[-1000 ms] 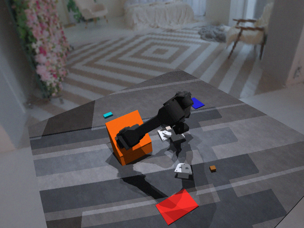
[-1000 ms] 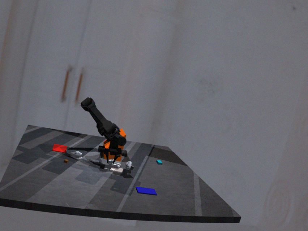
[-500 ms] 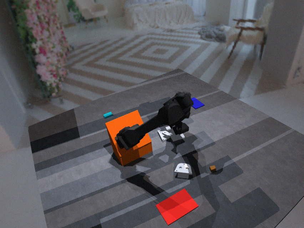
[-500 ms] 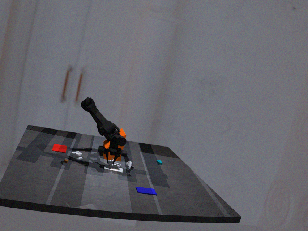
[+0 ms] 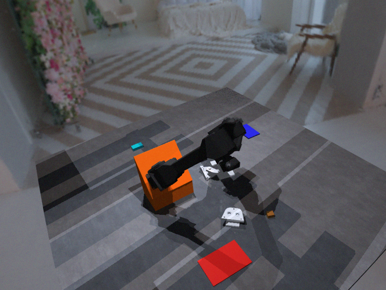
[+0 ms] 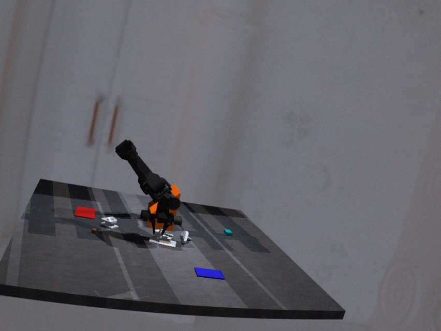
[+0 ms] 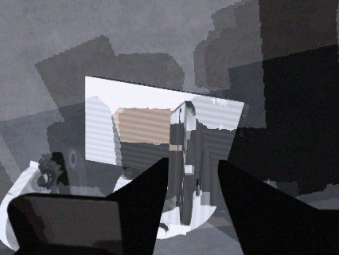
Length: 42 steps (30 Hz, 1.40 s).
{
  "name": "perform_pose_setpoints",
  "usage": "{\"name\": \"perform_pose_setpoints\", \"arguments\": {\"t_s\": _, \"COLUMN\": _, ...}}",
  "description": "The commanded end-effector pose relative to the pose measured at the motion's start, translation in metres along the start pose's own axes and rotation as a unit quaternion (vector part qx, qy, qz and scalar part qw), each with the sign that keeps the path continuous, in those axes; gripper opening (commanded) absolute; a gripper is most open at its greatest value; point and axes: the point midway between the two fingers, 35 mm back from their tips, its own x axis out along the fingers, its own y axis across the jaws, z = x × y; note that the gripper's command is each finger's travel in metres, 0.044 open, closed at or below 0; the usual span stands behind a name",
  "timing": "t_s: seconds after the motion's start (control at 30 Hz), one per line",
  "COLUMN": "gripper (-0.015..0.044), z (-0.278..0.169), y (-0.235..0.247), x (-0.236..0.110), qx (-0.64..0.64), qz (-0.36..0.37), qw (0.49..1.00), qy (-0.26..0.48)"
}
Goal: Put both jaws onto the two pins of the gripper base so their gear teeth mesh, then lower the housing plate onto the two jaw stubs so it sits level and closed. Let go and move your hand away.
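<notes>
My gripper [image 6: 159,233] [image 7: 192,164] is shut on a white jaw [image 7: 187,199], seen edge-on between the fingertips. The jaw is over the gripper base; whether it touches a pin cannot be told. The white gripper base [image 5: 205,173] [image 6: 171,243] [image 7: 99,92] lies on the table under my fingers, patchy with shadow and partly hidden by the arm in the top view. Another white jaw [image 6: 184,237] [image 7: 17,190] is beside the base, at the left in the wrist view. The white housing plate [image 5: 233,215] [image 6: 108,219], with two round holes, is apart from the base. The pins and gear teeth are not clear.
A large orange block [image 5: 165,152] stands close to the base, under the arm in the top view. A red sheet [image 5: 224,263] [image 6: 85,212], a blue sheet [image 5: 251,131] [image 6: 209,273], a cyan block [image 5: 137,146] [image 6: 228,232] and a small orange cube [image 5: 270,214] [image 6: 94,230] lie farther off.
</notes>
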Motion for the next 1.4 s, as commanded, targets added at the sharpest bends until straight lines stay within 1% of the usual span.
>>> {"name": "perform_pose_setpoints", "arguments": {"t_s": 0.0, "gripper": 0.0134, "z": -0.002, "y": -0.0004, "x": 0.0033, "qx": -0.005, "qz": -0.002, "qw": 1.0, "qy": 0.002}}
{"name": "perform_pose_setpoints", "arguments": {"t_s": 1.37, "gripper": 0.0134, "z": -0.0021, "y": -0.0005, "x": 0.0131, "qx": -0.006, "qz": -0.002, "qw": 1.0, "qy": 0.002}}
